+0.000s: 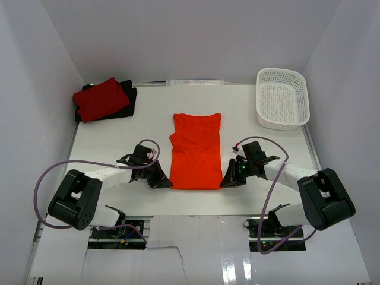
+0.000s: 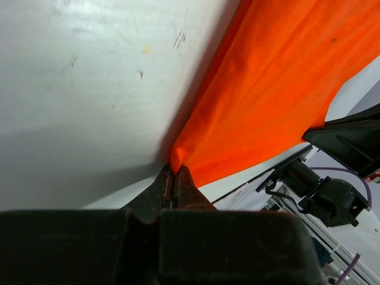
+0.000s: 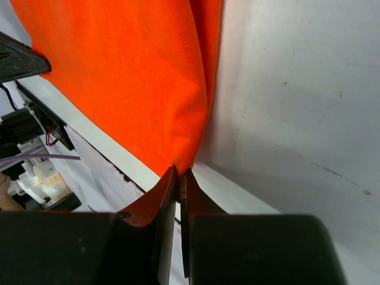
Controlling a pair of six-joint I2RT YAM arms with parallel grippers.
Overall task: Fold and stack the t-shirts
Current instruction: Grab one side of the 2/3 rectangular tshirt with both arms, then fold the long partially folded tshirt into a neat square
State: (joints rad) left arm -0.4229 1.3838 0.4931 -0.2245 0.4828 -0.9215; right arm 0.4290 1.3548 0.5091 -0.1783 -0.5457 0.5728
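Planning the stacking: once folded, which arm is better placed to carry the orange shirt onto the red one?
Left, probably: left claw and right claw each pinch a near corner of the orange shirt, but the red shirt lies far left.

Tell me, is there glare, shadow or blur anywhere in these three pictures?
Top external view: evenly lit and sharp, with white glare on the glossy panel by the arms' bases. Left wrist view: the orange t-shirt throws a dark shadow on the table along its edge. Right wrist view: a similar shadow; the black foreground is blurred.
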